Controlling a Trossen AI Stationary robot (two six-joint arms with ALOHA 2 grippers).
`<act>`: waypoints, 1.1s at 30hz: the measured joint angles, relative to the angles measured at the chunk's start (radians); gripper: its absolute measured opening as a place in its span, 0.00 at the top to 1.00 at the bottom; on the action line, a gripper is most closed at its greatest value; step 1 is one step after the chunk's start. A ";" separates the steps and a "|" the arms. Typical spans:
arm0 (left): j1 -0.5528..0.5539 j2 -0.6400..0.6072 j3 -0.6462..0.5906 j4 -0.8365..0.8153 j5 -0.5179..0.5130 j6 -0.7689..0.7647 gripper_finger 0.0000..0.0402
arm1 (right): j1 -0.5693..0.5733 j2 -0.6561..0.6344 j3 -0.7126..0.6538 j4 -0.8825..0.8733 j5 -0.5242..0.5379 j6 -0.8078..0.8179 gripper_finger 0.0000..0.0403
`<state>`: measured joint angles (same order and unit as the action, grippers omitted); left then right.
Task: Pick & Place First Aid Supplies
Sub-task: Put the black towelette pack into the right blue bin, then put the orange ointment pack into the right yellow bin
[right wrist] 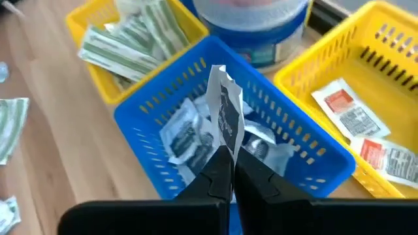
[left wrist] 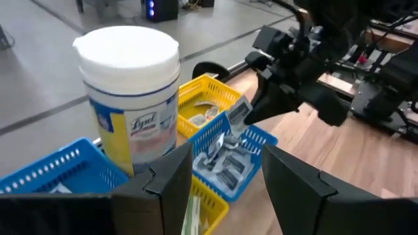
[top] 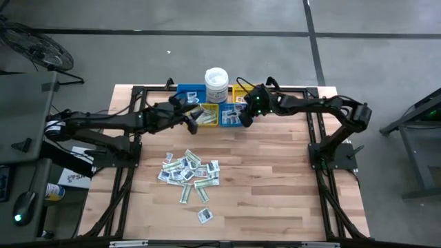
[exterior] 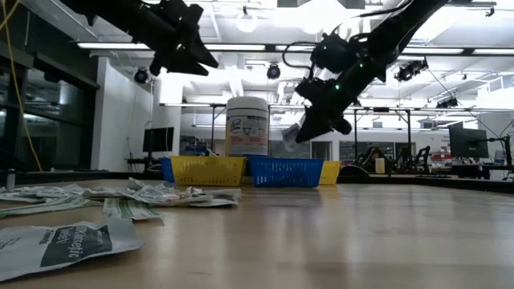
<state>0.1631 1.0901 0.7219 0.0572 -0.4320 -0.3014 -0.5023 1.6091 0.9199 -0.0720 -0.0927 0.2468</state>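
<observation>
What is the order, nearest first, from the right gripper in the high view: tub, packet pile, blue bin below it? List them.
1. Blue bin, directly under the right gripper.
2. Tub, just beyond, at the far edge.
3. Packet pile, out in the middle, toward the near side.

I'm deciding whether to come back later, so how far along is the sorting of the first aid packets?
Partly done. The yellow bin already holds green-and-white strips, and the blue bin holds white packets. In hand: the right gripper is shut on a white packet above the blue bin, while the left gripper is open over the bins, holding nothing. Left: a pile of packets on the table.
</observation>
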 joint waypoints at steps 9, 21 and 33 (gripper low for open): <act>0.000 -0.016 0.000 -0.080 0.003 -0.062 0.54 | -0.001 0.085 0.000 0.011 -0.049 0.051 1.00; 0.000 -0.016 0.000 -0.155 0.053 -0.133 0.54 | -0.004 0.087 0.000 0.039 -0.102 0.115 0.83; 0.000 -0.016 0.000 -0.237 0.120 -0.182 0.54 | -0.043 0.008 0.003 0.039 -0.176 0.165 0.64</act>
<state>0.1631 1.0744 0.7218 -0.1802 -0.3122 -0.4836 -0.5454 1.6169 0.9226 -0.0330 -0.2691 0.4114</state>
